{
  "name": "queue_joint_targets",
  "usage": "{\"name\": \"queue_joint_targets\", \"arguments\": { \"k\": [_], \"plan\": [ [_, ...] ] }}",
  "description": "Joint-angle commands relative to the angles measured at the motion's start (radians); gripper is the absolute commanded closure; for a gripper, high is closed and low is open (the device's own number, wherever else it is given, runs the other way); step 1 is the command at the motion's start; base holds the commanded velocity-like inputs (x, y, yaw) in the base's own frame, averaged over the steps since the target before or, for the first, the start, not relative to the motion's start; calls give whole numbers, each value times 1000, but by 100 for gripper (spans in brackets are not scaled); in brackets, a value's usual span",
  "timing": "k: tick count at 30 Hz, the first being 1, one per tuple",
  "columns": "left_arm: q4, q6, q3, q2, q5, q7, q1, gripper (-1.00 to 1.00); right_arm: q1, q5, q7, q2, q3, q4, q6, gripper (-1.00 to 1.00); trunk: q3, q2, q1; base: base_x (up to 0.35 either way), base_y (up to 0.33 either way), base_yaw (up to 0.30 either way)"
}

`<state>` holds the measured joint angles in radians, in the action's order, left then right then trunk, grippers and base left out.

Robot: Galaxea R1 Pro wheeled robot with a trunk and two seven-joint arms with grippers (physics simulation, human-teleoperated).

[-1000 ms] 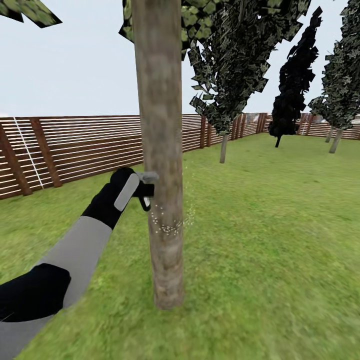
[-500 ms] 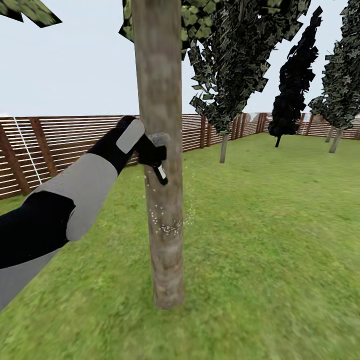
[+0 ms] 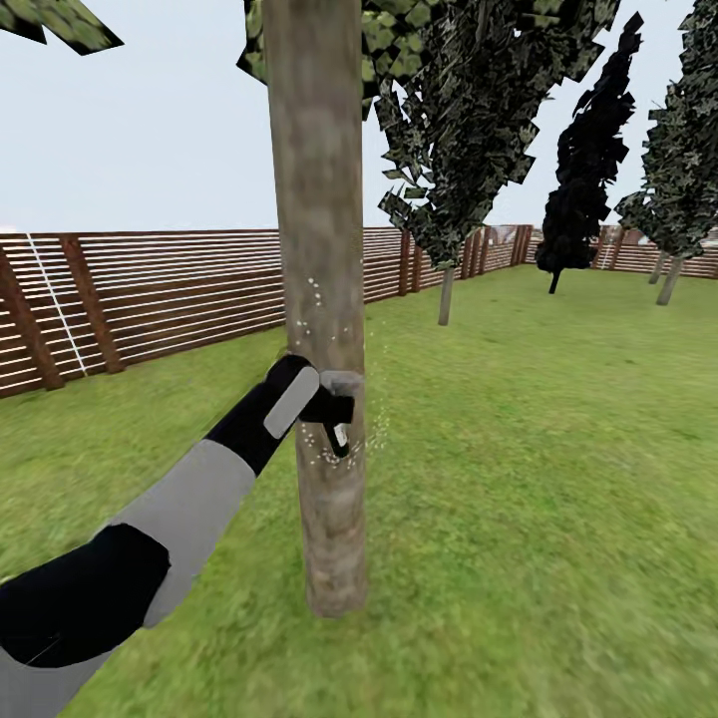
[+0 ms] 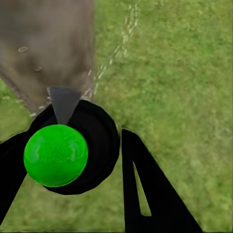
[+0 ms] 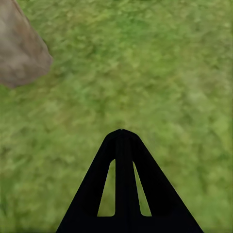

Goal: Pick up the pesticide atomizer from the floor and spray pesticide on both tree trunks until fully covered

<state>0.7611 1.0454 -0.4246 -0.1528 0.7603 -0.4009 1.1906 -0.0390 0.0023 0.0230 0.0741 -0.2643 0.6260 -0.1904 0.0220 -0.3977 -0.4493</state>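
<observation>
Flat, even daylight, pale overcast sky (image 3: 150, 130); no cast shadows or glare. Head view fairly sharp. Both wrist views soft; grass (image 5: 160, 73) blurred.

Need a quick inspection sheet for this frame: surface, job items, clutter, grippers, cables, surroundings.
Surface: grass lawn, uneven green.
Job's things: pesticide atomizer held against the tree trunk, nozzle at the bark; white pesticide specks above the nozzle and more below, upper and lower trunk bare.
Clutter: nothing seen.
Grippers: left gripper shut on the atomizer; right gripper shut, empty, over grass.
Cables: nothing seen.
Surroundings: slatted wooden fence, dark trees behind, pale sky.
</observation>
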Motion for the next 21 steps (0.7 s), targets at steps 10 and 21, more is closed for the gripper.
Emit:
{"name": "queue_joint_targets", "arguments": {
  "k": [10, 21],
  "plan": [
    [36, 2, -19, 6, 5, -14, -193, 100, -1, -4, 3, 1, -5, 1, -3, 100, 2, -2, -1, 0, 0, 0],
    [43, -89, -8, 40, 12, -14, -358, 100, -1, -4, 2, 1, -5, 4, -3, 100, 2, -2, -1, 0, 94, 0]
  ]
}}
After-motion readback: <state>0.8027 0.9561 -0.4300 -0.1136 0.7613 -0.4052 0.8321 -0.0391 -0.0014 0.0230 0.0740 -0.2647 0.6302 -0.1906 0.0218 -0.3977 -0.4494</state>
